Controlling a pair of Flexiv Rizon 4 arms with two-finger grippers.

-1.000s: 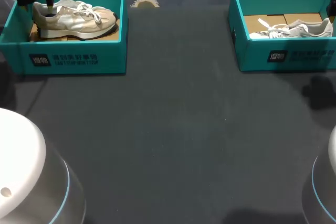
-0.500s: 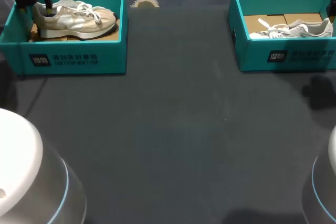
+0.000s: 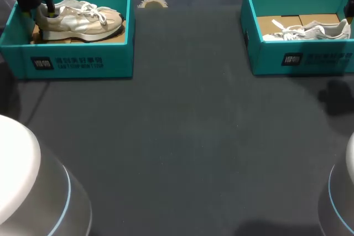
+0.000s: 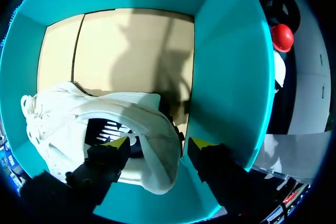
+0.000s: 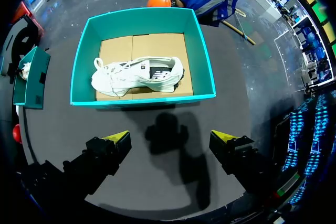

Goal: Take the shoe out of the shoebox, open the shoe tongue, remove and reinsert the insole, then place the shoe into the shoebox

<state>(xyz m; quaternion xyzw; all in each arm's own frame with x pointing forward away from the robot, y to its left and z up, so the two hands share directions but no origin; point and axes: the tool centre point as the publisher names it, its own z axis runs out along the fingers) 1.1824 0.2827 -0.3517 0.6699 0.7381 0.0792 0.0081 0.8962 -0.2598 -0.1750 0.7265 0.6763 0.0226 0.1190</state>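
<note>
A beige and white shoe stands on its sole in the teal shoebox at the far left. My left gripper is down at its heel. In the left wrist view the left gripper is open and straddles the heel collar: one fingertip sits inside the shoe's opening, the other stands between heel and box wall. A white shoe lies in the second teal shoebox at the far right. My right gripper hangs open above the bare table in front of that box.
Brown cardboard lines the left box's floor, and the right box has the same lining. The dark tabletop stretches between the two boxes. A small pale comb-like object lies at the far edge.
My left gripper has shifted slightly toward the shoe's heel end and its fingers have narrowed a little. The right arm and both shoes have not moved.
</note>
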